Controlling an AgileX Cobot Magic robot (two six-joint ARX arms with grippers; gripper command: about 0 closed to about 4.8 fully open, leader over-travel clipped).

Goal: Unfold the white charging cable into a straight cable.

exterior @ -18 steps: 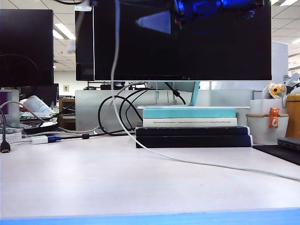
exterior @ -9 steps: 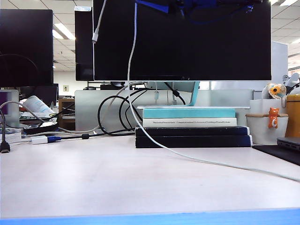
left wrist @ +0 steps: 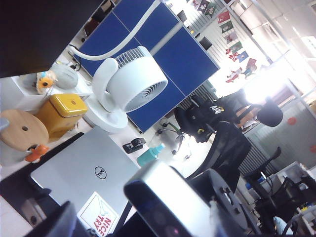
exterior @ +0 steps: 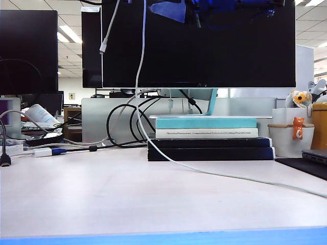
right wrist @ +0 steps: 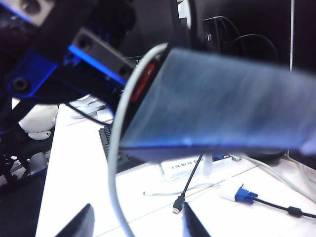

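The white charging cable (exterior: 168, 159) hangs from high above the table (exterior: 102, 199), trailing right. The left gripper (left wrist: 69, 217) and right gripper (right wrist: 136, 222) are both parted.

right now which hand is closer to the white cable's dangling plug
left, probably. the plug dangles below-left of the left hand at the top; the right hand is further right

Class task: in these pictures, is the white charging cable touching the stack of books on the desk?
Cannot tell. In the exterior view the white charging cable crosses in front of the stack of books, but overlap alone shows neither contact nor gap.
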